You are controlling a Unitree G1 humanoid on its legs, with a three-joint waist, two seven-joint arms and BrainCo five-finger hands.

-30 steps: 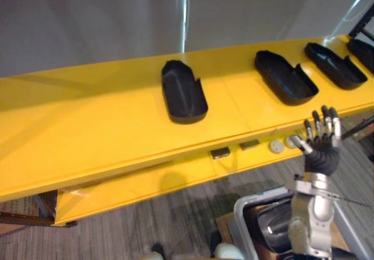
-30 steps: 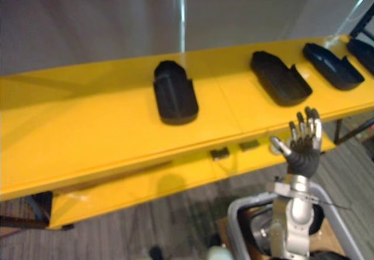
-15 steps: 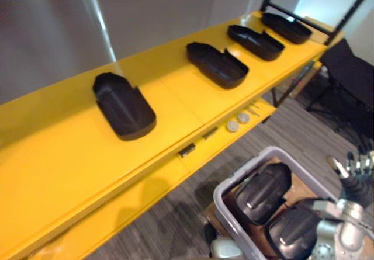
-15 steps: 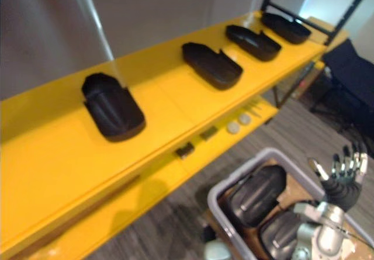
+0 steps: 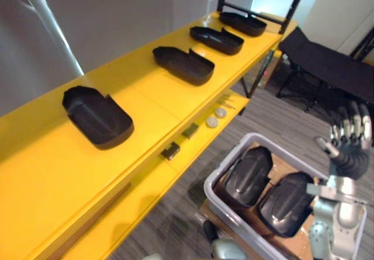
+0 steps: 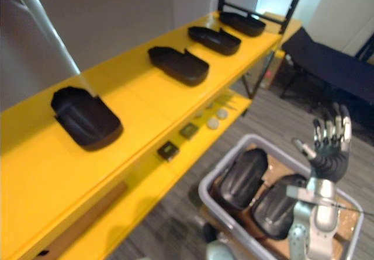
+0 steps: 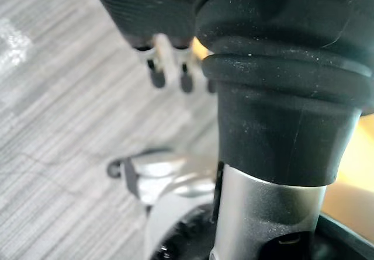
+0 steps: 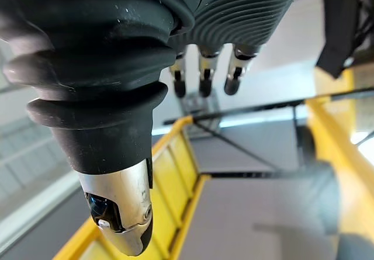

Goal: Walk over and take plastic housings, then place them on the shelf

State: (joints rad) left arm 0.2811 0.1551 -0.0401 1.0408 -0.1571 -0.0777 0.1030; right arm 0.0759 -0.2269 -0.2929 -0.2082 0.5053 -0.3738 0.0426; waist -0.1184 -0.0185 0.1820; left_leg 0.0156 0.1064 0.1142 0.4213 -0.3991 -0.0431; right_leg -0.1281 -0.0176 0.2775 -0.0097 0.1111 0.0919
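Observation:
Four black plastic housings lie open side up along the top of the yellow shelf: the nearest housing, a second housing, a third housing and the farthest housing. Two more housings lie dome up in a grey bin on the floor at the lower right. My right hand is raised beside the bin, fingers straight, open and holding nothing. My left hand hangs over the grey carpet with relaxed fingers, also holding nothing.
On the shelf's lower yellow ledge lie two small dark blocks and two pale discs. A black rack frame stands at the shelf's far end, with a black cot or chair past it. Grey carpet runs between shelf and bin.
The camera has swung to the right, so the shelf has slid left and the bin with its two housings has come fully into view. My right hand stays raised and open.

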